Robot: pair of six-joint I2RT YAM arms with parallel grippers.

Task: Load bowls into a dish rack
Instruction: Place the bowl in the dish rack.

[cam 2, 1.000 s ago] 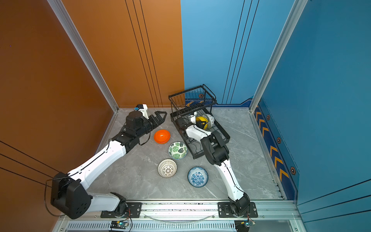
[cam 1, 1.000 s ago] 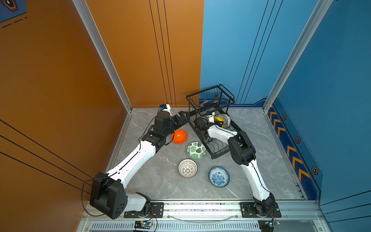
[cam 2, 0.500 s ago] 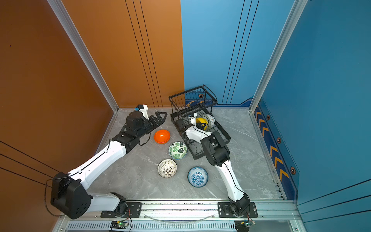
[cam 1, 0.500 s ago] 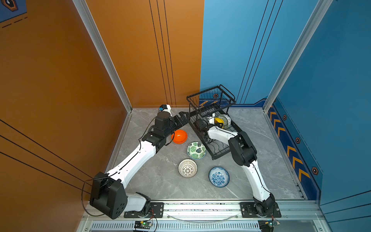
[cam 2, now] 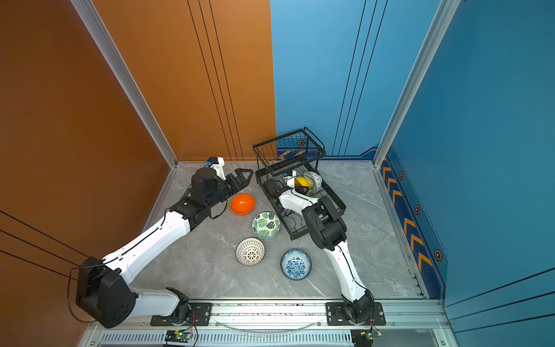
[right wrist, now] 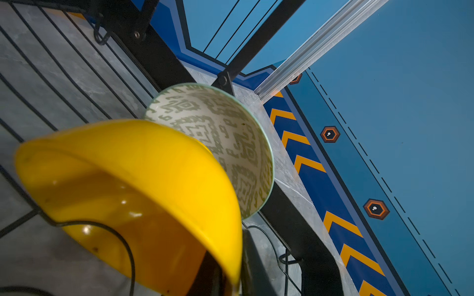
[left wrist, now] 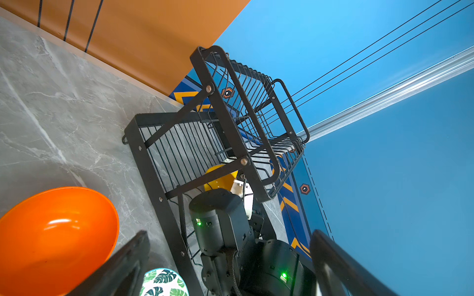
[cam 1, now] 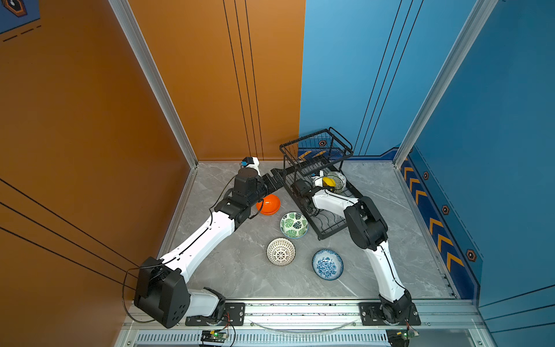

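Note:
The black wire dish rack (cam 1: 329,232) stands at the back, with a raised basket (cam 1: 315,150) at its far end. Two bowls stand on edge under that basket. They are a yellow bowl (right wrist: 143,184) and, behind it, a grey-green patterned bowl (right wrist: 218,135). My right gripper (right wrist: 230,282) is starting to open around the yellow bowl's rim, one finger inside and one outside. On the floor lie the orange bowl (cam 1: 268,204), the leaf bowl (cam 1: 294,224), the lattice bowl (cam 1: 280,251) and the blue floral bowl (cam 1: 327,264). My left gripper (cam 1: 276,178) is open and empty, just past the orange bowl by the rack's back left corner.
Orange wall panels (cam 1: 210,90) and blue wall panels (cam 1: 450,120) close in the grey marble floor (cam 1: 240,270). The right arm's elbow (cam 1: 365,222) hangs over the rack's near end. The arm bases sit on a rail (cam 1: 300,309) at the front.

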